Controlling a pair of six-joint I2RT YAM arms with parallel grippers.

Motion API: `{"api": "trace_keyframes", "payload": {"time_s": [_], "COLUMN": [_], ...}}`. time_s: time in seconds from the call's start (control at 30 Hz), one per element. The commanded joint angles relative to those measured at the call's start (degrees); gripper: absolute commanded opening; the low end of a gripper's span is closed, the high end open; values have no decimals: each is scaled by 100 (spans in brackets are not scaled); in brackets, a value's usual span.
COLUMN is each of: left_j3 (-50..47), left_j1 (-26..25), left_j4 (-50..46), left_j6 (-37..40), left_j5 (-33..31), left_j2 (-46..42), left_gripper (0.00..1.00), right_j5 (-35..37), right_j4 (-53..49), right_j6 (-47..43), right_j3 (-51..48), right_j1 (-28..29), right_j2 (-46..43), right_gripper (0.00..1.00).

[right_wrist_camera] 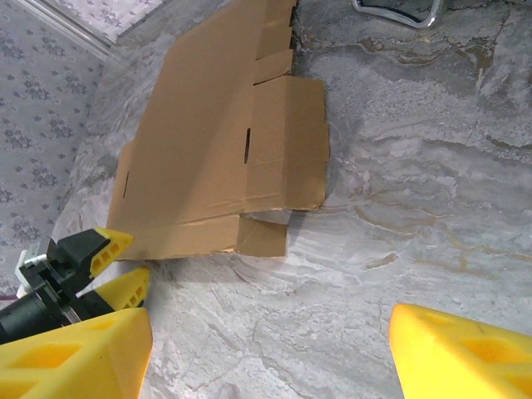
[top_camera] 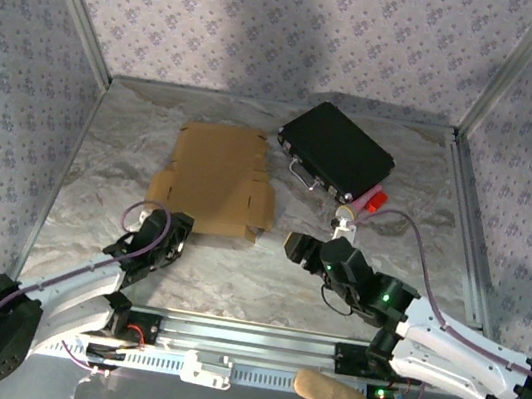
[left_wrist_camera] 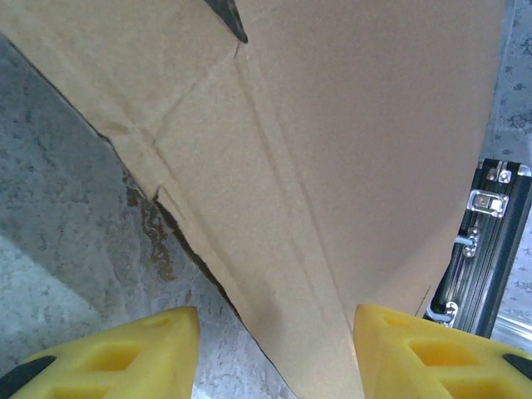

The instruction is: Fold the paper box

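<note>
Left gripper (left_wrist_camera: 276, 324) gapes astride an edge of the paper box (top_camera: 214, 176), right gripper (right_wrist_camera: 270, 320) open and empty, black case (top_camera: 337, 148) beyond.

- Left wrist view: the paper box (left_wrist_camera: 332, 166) runs off the top edge, so its far flaps are cut off.
- The black case (left_wrist_camera: 490, 249) is sliced by the right edge there, part of it hidden by the box.
- The left gripper (left_wrist_camera: 277, 332) has both fingers cropped at the bottom; whether they touch the box's near tip cannot be told.
- Right wrist view: the metal handle (right_wrist_camera: 397, 12) is cut by the top edge.
- Top view: a red thing (top_camera: 375, 201) beside the case is too small to name.
</note>
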Motion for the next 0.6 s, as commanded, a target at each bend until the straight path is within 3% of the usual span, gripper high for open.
{"api": "trace_keyframes", "payload": {"time_s": [0.0, 0.1, 0.17, 0.2, 0.3, 0.47, 0.57], "left_j3": [-3, -7, -17, -4, 135, 1196, 1764], "left_j1": [-45, -47, -46, -44, -96, -659, -750], "left_j4": [439, 788, 1079, 1218, 1363, -997, -1870], "left_j6": [-193, -153, -165, -147, 85, 745, 1065], "left_j5": [-219, -289, -322, -314, -334, -1460, -1729], "left_j2": [123, 435, 729, 842, 794, -749, -1300], "left_gripper": [49, 35, 6, 0, 0, 0, 0], "right_j5": [107, 133, 115, 109, 94, 294, 410], "right_j4": [150, 145, 154, 162, 105, -409, -737], "right_j6": [187, 184, 169, 152, 50, -318, -633], "right_j3": [9, 6, 14, 14, 91, 463, 778], "right_j1": [42, 35, 41, 38, 35, 35, 3], "right_j2": [18, 64, 132, 156, 197, 119, 96], "right_gripper": [76, 76, 76, 76, 74, 74, 74]}}
